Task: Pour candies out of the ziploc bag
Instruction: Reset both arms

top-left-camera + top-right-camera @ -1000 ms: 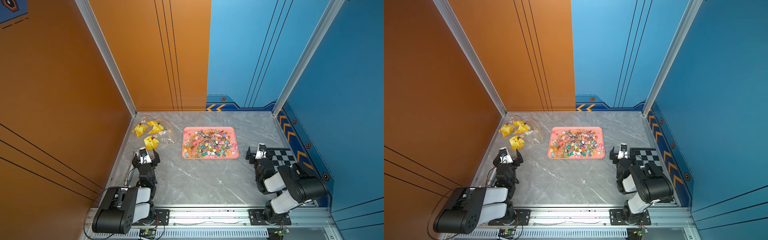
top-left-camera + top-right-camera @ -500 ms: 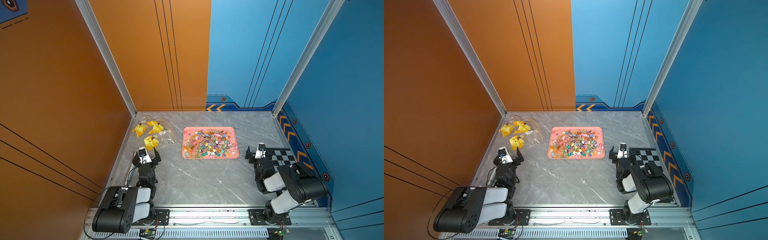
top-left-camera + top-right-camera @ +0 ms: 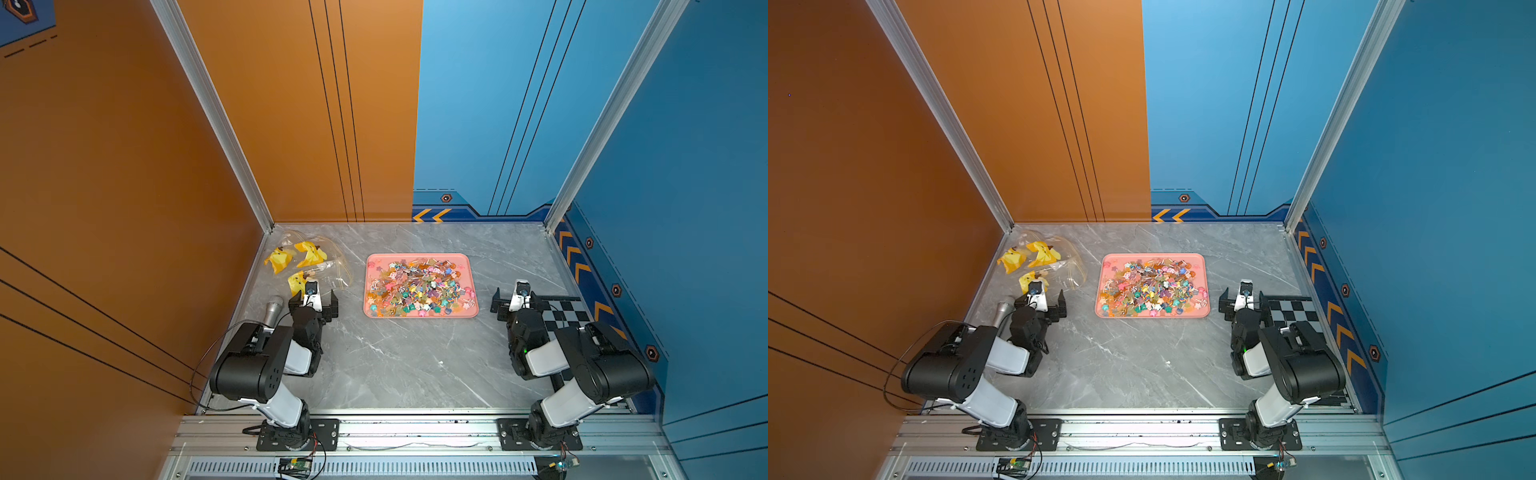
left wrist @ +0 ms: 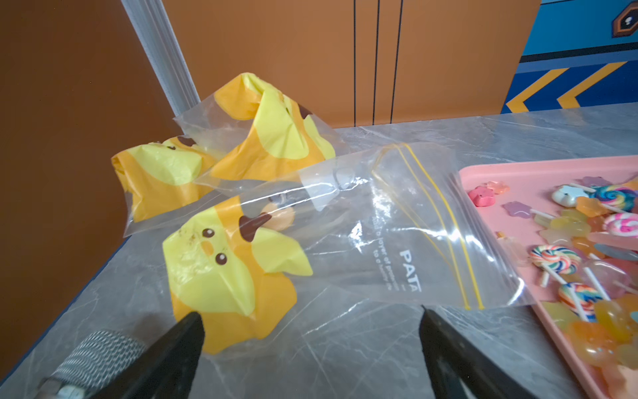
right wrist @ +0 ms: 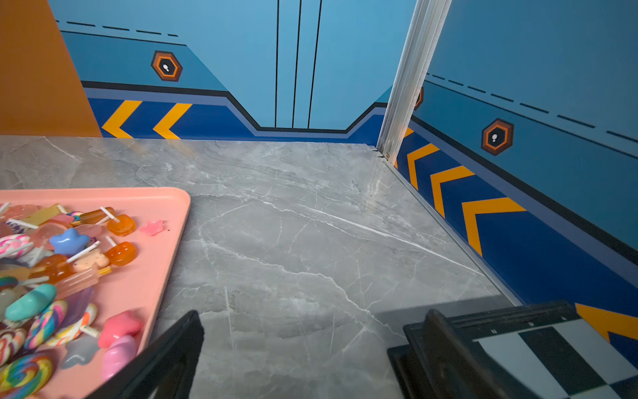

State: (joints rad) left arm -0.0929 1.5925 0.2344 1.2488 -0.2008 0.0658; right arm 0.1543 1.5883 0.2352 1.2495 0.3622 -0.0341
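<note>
- Candies (image 3: 419,286): a multicoloured heap of stars, jellies and swirl lollipops on white sticks, spread across a pink tray (image 3: 419,314). They are seen in both top views (image 3: 1152,286) and close up in the left wrist view (image 4: 587,262).
- Ziploc bag (image 3: 328,270): clear and crumpled, lying on the table in the far left corner, just beside the tray. Its yellow zip strip is at the end nearest the tray. I cannot tell whether bag and tray touch.
- Yellow-and-orange pieces (image 4: 221,262): three, crumpled, one showing a chick-like face, seen through the plastic. Whether they are printed on the bag or lie inside it is unclear.
- Left gripper (image 3: 314,301): jaws spread wide with nothing between them, just on the near side of the bag. The candies lie apart from it, toward the robot's right.
- Right gripper (image 3: 515,301): jaws spread wide and empty, near the tray's right edge, not touching it.
- Table (image 3: 407,365): grey veined marble, fronted by an aluminium rail that carries both arm bases.
- Walls: orange panels (image 3: 124,166) to the left and rear-left, blue panels (image 3: 685,166) to the right and rear-right, with chevron trim at the base.
- Mesh-headed metal cylinder (image 3: 272,309): lies on the table just left of the left gripper.
- Checkerboard plate (image 3: 569,311): lies flat, just right of the right gripper.
</note>
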